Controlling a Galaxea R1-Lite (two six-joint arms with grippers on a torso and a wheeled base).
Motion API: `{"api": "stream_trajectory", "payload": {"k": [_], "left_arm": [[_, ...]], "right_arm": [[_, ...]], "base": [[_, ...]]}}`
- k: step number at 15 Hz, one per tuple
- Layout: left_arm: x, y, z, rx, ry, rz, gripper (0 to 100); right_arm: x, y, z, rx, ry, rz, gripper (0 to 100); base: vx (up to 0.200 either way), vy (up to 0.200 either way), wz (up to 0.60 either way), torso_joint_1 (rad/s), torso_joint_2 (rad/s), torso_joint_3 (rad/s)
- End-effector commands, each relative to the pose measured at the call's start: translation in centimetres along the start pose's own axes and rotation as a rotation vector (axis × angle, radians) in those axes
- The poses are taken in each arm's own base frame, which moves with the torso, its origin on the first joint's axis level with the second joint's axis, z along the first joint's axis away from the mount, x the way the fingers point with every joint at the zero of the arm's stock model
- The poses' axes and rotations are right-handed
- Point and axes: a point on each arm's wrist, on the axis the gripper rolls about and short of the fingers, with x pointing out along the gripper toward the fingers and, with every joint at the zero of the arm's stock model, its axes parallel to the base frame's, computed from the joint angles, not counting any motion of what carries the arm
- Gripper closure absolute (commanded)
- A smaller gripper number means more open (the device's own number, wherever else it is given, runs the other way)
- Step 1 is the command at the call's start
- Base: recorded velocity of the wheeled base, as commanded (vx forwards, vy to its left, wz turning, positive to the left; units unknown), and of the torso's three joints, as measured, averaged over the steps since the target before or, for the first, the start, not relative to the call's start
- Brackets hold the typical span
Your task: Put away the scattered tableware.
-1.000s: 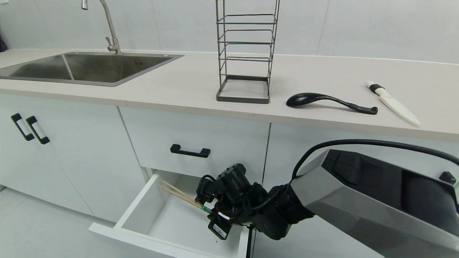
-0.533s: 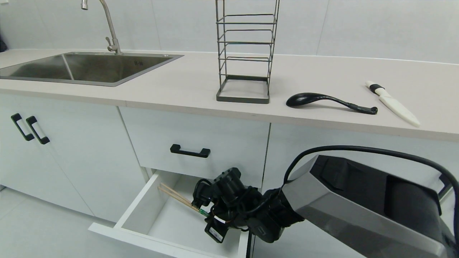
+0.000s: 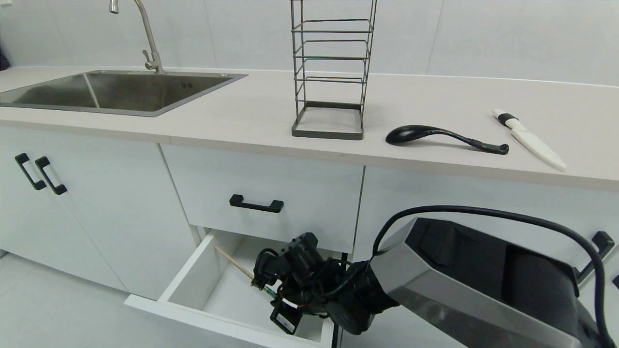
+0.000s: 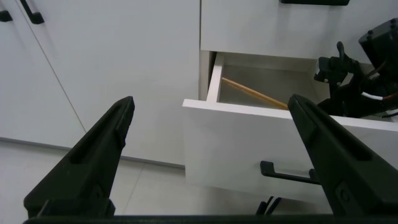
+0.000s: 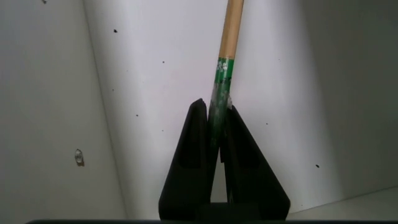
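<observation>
**Right gripper down in the open drawer, chopsticks pinched.**

Lower centre of the head view: your right gripper (image 3: 265, 286) sits inside the drawer (image 3: 186, 270), clamped tight on the green-banded end of the chopsticks (image 3: 234, 261). Their tips angle toward the drawer's left wall, and drawer floor shows on both sides. Your left gripper (image 4: 211, 102) hangs wide open, holding nothing, facing the drawer's front panel. Up on the countertop (image 3: 242, 116): black spoon (image 3: 425, 133) and white knife (image 3: 529, 140) at right near the front edge, wire rack (image 3: 331, 72) at centre, sink (image 3: 121, 89) at upper left.

In the open drawer (image 3: 189, 271) the front-left corner looks free — the right gripper (image 3: 263, 286), its chopsticks (image 3: 234, 261) and the shut drawer (image 3: 300, 186) overhead crowd the rest.
</observation>
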Motion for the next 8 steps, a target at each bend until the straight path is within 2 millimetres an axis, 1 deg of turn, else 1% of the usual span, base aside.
{"api": "stream_trajectory", "payload": {"k": [1, 3, 4, 6, 8], "left_arm": [[0.0, 0.0, 0.0, 0.0, 0.001, 0.0, 0], [0.0, 0.0, 0.0, 0.0, 0.001, 0.0, 0], [0.0, 0.0, 0.0, 0.0, 0.001, 0.0, 0], [0.0, 0.0, 0.0, 0.0, 0.001, 0.0, 0], [0.0, 0.0, 0.0, 0.0, 0.001, 0.0, 0]], "right_arm": [[0.4, 0.5, 0.0, -0.006, 0.0, 0.01, 100], [0.5, 0.6, -0.2, -0.006, 0.016, 0.014, 100], [0.4, 0.7, 0.0, -0.006, 0.012, 0.014, 0], [-0.1, 1.3, 0.4, -0.014, 0.005, 0.022, 0], [-1.2, 1.5, 1.3, -0.022, -0.018, 0.023, 0]], "base": [[0.0, 0.0, 0.0, 0.0, 0.0, 0.0], [0.0, 0.0, 0.0, 0.0, 0.0, 0.0], [0.0, 0.0, 0.0, 0.0, 0.0, 0.0], [0.0, 0.0, 0.0, 0.0, 0.0, 0.0], [0.0, 0.0, 0.0, 0.0, 0.0, 0.0]]}}
